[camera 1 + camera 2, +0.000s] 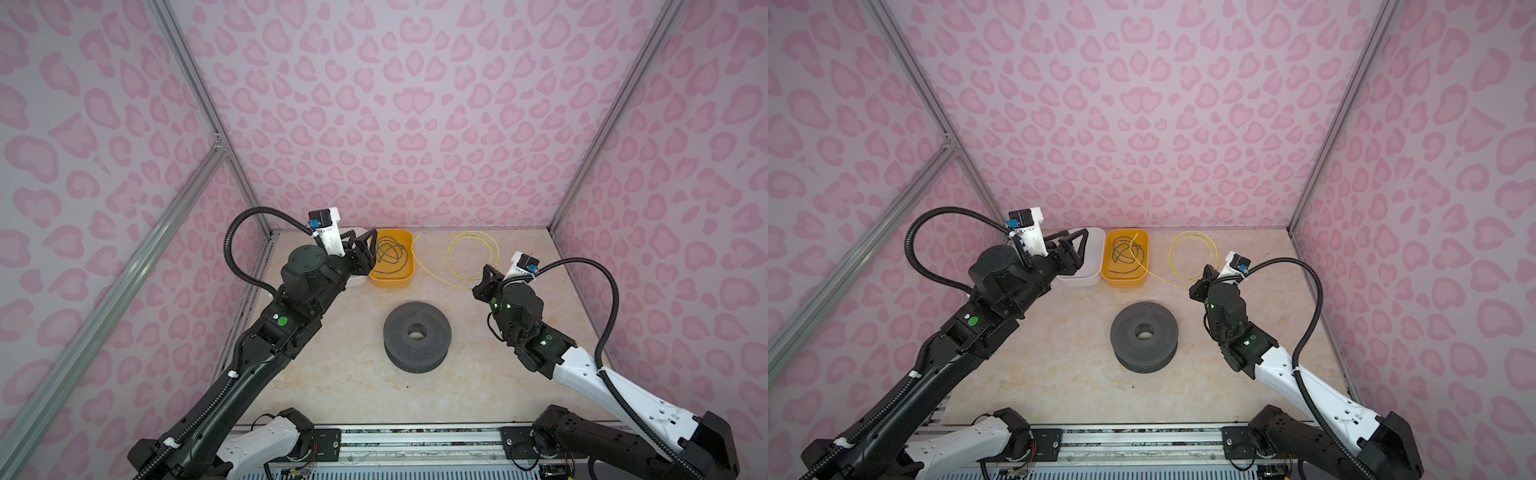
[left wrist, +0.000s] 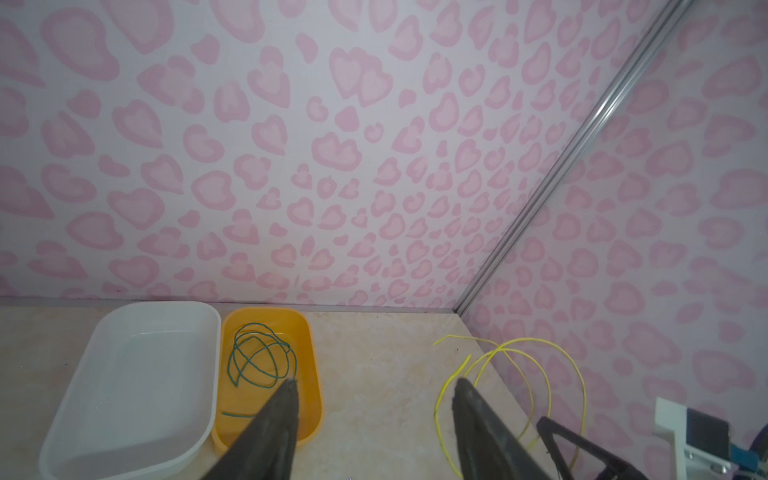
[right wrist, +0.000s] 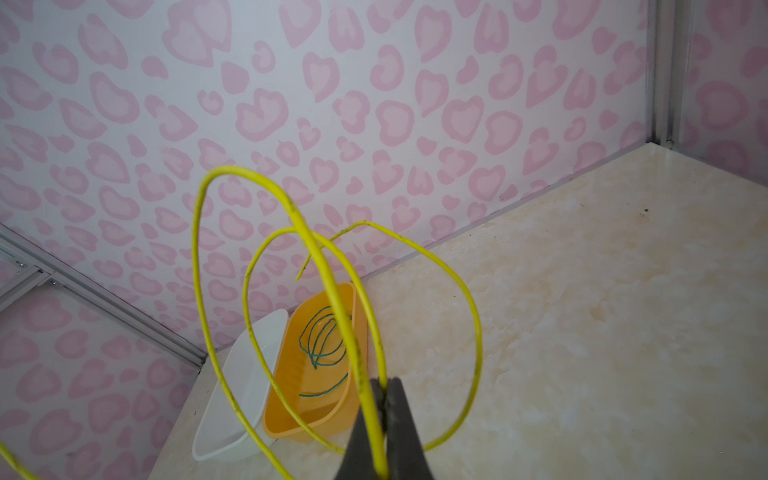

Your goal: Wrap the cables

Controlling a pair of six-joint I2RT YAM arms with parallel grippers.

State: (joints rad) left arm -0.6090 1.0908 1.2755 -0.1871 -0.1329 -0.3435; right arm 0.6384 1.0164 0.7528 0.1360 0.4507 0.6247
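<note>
A dark green cable (image 1: 390, 251) (image 1: 1127, 255) (image 2: 259, 357) lies coiled loose inside the orange bin (image 1: 392, 280) (image 2: 313, 374). My left gripper (image 1: 362, 249) (image 1: 1079, 248) (image 2: 376, 380) hangs open above the bins at the back left, with nothing between its fingers. My right gripper (image 1: 484, 271) (image 1: 1206, 272) (image 3: 384, 384) is shut on the yellow cable (image 3: 332, 282) (image 2: 445, 384). That cable's loops (image 1: 473, 232) stand up over the back right of the table, and one end trails toward the orange bin.
A white bin (image 1: 1096, 249) (image 2: 137, 374) stands against the orange bin's left side. A dark grey perforated spool (image 1: 399, 328) (image 1: 1129, 328) lies flat mid-table. Pink patterned walls close in the back and both sides.
</note>
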